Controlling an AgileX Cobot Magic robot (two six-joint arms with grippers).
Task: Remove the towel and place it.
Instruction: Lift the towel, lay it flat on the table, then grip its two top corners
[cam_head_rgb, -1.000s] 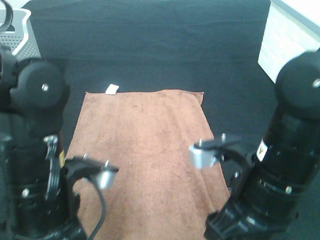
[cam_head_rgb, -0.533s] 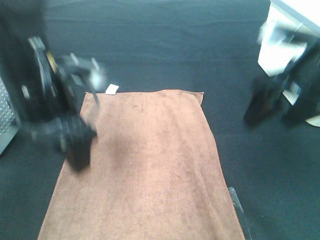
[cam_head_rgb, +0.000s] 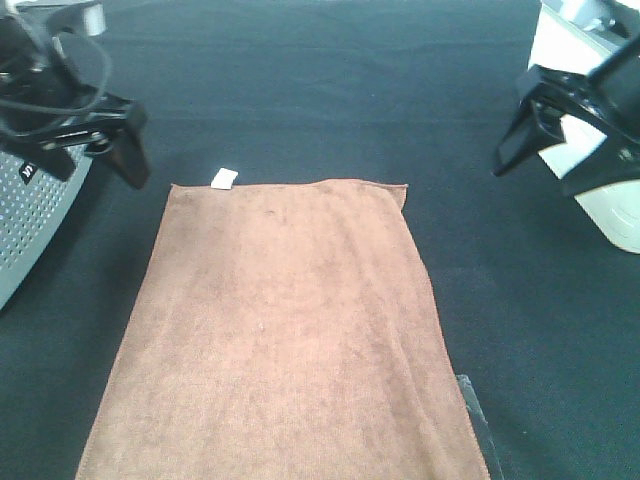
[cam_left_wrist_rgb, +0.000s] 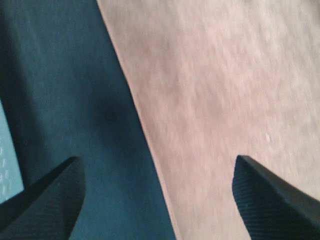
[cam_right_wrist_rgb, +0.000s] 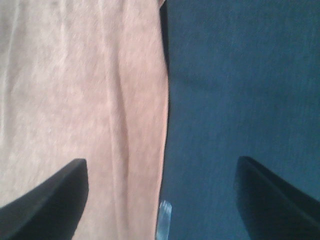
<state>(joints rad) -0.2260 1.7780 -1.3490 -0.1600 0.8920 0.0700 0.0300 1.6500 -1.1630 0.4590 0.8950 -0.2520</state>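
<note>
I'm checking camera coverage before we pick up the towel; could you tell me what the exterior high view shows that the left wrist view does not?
Only the exterior high view shows the white tag at a far corner of the towel, and the right tool. Only the left wrist view shows the left tool close up, open, one tip over towel, one over black cloth. Both show the towel lying flat on that cloth.

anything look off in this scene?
Nothing serious. The towel lies flat and roughly square on the black cloth, with its white tag poking out at the far left corner. Minor: there is a faint lengthwise crease near its right edge, and a small grey strip beside that edge that I can't identify.
</note>
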